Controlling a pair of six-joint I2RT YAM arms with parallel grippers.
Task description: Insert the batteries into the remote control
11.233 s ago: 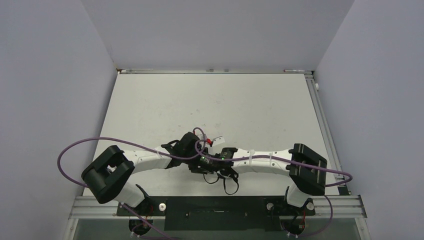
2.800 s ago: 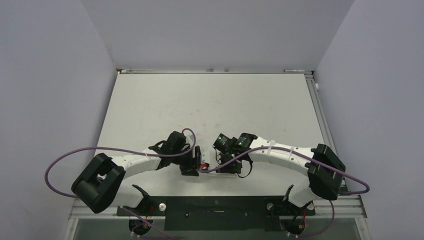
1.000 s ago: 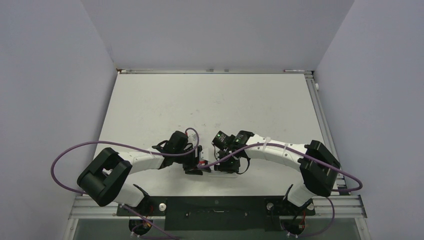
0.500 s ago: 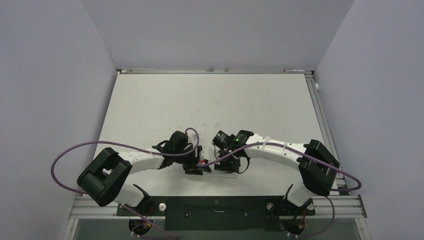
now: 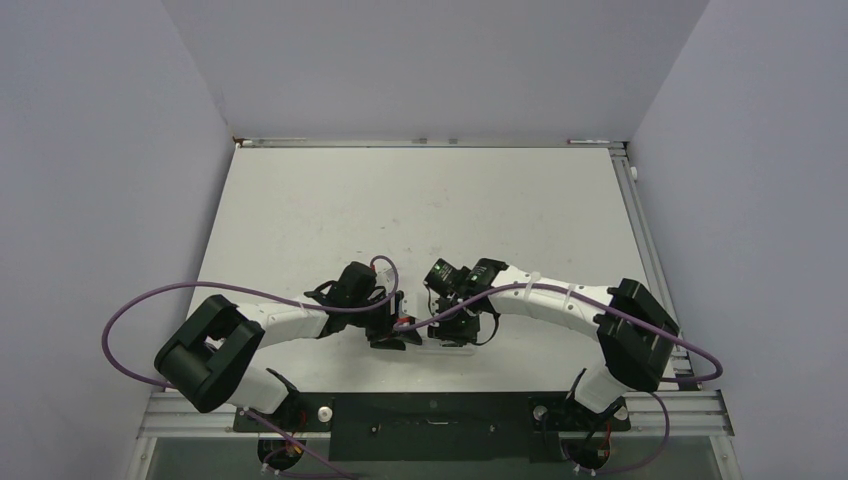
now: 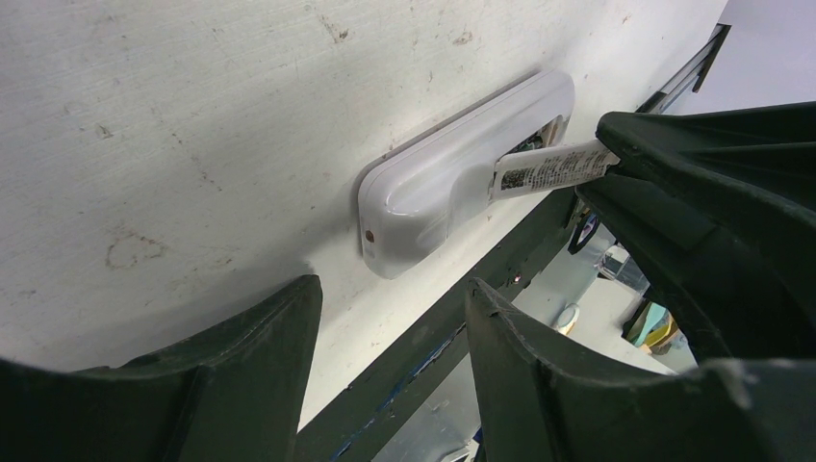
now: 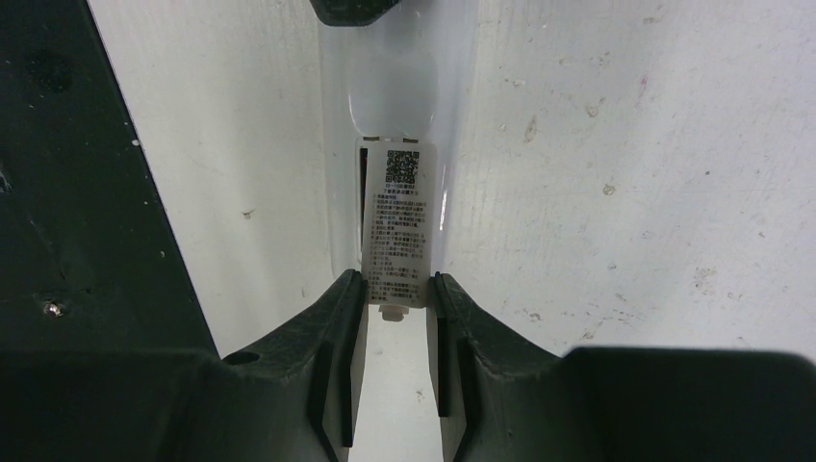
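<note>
The white remote control (image 6: 433, 192) lies face down on the table near its front edge, also in the right wrist view (image 7: 339, 192) and in the top view (image 5: 432, 341). My right gripper (image 7: 396, 289) is shut on a white battery cover with a QR-code label (image 7: 396, 217). It holds the cover tilted over the open compartment (image 6: 539, 140). My left gripper (image 6: 393, 289) is open, its fingertips just short of the remote's other end. The batteries do not show as such; only a dark bit shows inside the compartment.
The black front rail (image 7: 58, 192) runs right beside the remote, also in the left wrist view (image 6: 452, 332). Both arms meet at the near middle of the table (image 5: 420, 210). A purple cable (image 5: 150, 300) loops to the left.
Over the last second both grippers have stayed put. Earlier the arms shifted only a little.
</note>
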